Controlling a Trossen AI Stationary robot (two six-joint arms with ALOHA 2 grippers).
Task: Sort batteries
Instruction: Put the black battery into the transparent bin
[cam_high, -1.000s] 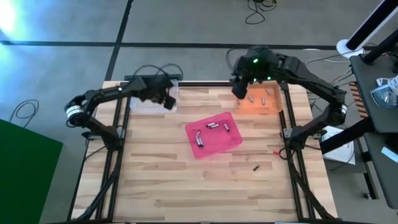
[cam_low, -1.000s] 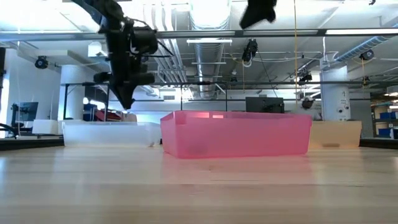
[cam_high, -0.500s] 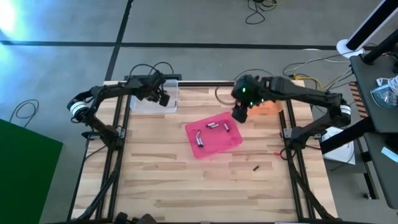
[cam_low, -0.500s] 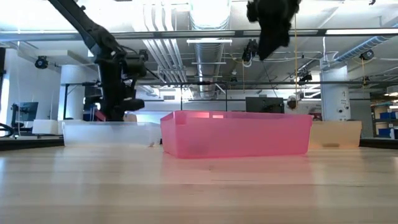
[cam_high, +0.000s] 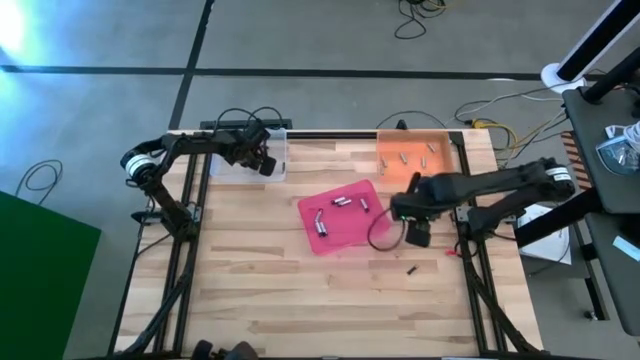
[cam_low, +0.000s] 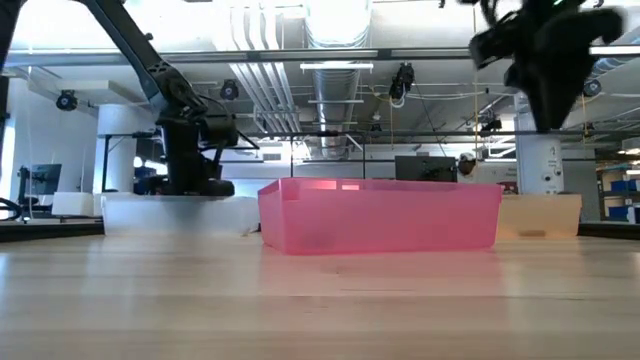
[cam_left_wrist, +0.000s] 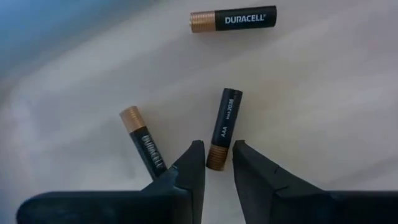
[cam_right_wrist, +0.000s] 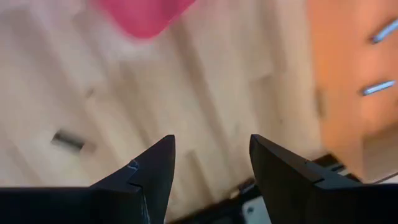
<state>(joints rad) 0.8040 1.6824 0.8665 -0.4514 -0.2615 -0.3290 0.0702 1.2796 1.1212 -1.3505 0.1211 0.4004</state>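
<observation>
Three black-and-copper batteries lie on the floor of the clear tray (cam_high: 243, 160) at the table's far left. My left gripper (cam_left_wrist: 217, 163) is down in that tray, open by a narrow gap, its fingertips on either side of the copper end of one battery (cam_left_wrist: 224, 124). Silvery batteries lie in the pink tray (cam_high: 343, 215) and in the orange tray (cam_high: 415, 155). My right gripper (cam_high: 417, 228) hangs open above the bare wood just right of the pink tray, with nothing between its fingers (cam_right_wrist: 155, 168). My left gripper's fingertips (cam_left_wrist: 194, 158) stand on either side of the battery's copper end (cam_left_wrist: 216, 158), pointing down into the clear tray. The battery lies flat on the tray's floor. Whether the fingers touch it, I cannot tell.
One dark loose battery (cam_high: 411, 268) lies on the wood nearer the front edge, below my right gripper. A small red thing (cam_high: 446, 246) sits at the table's right rail. In the low view the pink tray (cam_low: 380, 215) stands between the clear and orange trays.
My right gripper has swung from above the orange tray toward the table's near edge, past the pink tray's right corner, and now hangs right of it. My left gripper has gone down into the clear tray.
</observation>
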